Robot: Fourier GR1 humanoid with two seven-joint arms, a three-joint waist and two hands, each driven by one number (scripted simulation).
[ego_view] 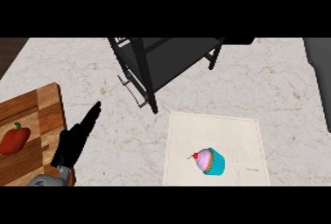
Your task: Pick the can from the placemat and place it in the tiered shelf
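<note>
No can shows anywhere. On the placemat [194, 131] lies only a cupcake [211, 161], pink-topped in a blue case, tipped on its side near the mat's lower right. The shelf [161, 57] stands at the far side of the bench [271, 87], just beyond the mat's top left corner. Its tiers look dark and nothing can be made out on them.

The left hand [76, 138] rests at the left, beside the board [39, 113] that carries a pepper [14, 140]. Its fingers are straight and hold nothing. The right hand is out of view.

As I judge it, no step of the task shows as done. Nothing is grasped, nothing sits visibly in the shelf, and the one thing on the mat lies untouched. The pick, the carry and the placing are all left to do.
</note>
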